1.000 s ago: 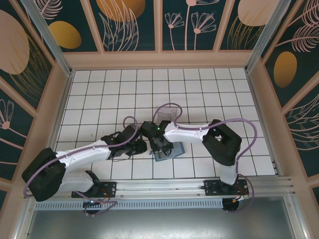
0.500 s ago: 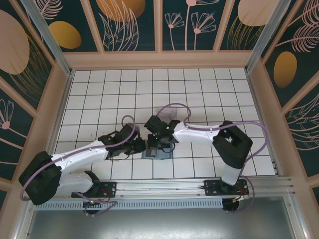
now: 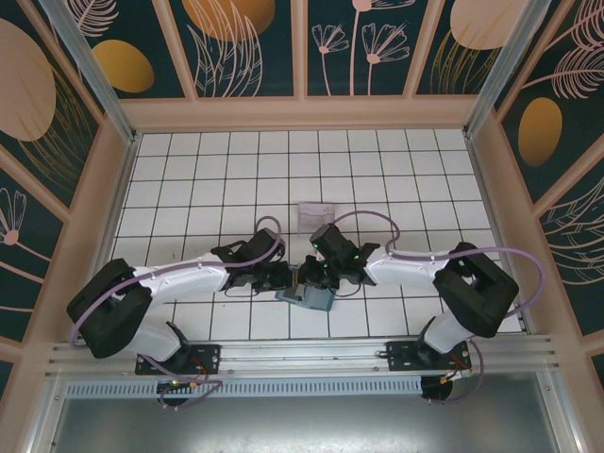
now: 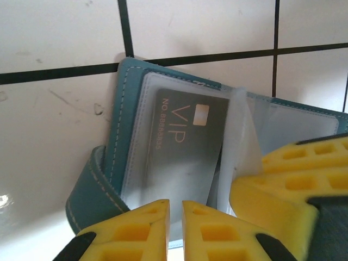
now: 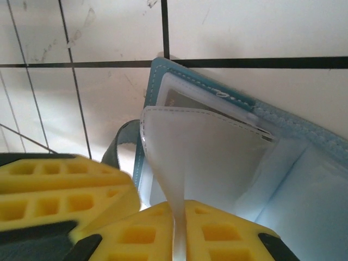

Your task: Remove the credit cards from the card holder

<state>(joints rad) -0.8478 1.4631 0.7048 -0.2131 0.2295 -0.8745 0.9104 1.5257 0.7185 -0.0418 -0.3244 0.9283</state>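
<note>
Slate-blue leather-like bifold card holder lies open on white tiled floor, at 6 o'clock from floor's centre, between both arms. Dark grey plastic credit card lettered VIP sits inside holder's clear pocket. Left gripper, at holder's 9 o'clock in top view: yellow fingers drawn nearly together at card pocket's near edge; whether anything is pinched, cannot tell. Right gripper, at holder's 1 o'clock, clamped on frosted plastic sleeve raised off holder. Small clear plastic box at holder's 12 o'clock, well apart.
</note>
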